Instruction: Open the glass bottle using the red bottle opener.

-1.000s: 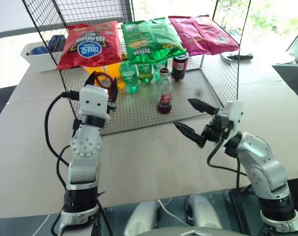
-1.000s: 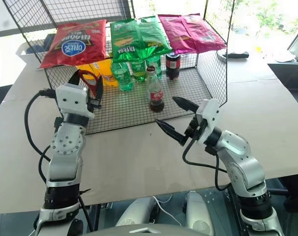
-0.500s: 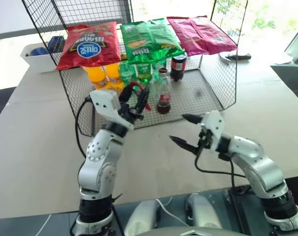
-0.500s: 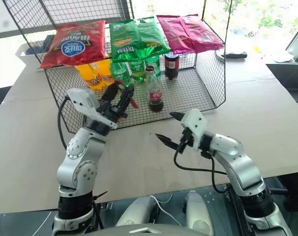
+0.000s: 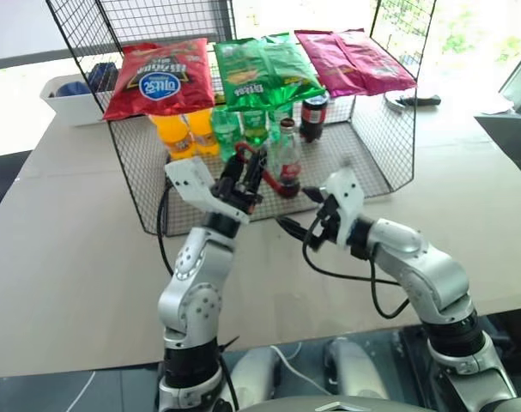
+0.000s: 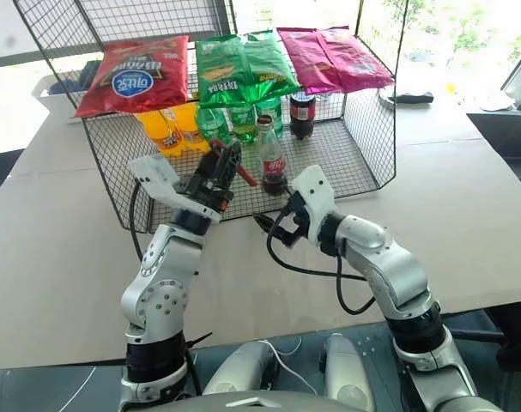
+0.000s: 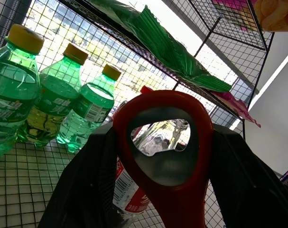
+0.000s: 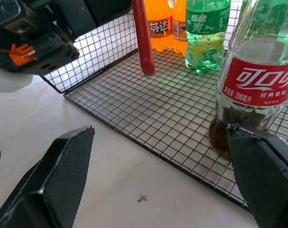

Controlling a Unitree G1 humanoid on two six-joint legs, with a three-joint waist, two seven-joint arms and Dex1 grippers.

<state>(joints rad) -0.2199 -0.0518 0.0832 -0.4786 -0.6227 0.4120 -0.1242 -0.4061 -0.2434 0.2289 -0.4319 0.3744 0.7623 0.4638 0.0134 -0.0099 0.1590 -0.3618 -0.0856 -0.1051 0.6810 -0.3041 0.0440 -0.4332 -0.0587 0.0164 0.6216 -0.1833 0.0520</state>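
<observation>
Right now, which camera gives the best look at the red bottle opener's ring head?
The left wrist view: the red bottle opener faces the lens, ring framing glass behind. The eye views show it small in the left gripper; the right wrist view shows its handle.

Left tool (image 6: 228, 163) around red bottle opener (image 6: 235, 171), just beside glass bottle (image 6: 271, 158); right tool (image 6: 275, 216) spread wide.

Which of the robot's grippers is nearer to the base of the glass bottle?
Right. The right gripper is open beside the glass bottle's base, one finger close to it. The left gripper holds the red bottle opener higher, near the neck.
</observation>
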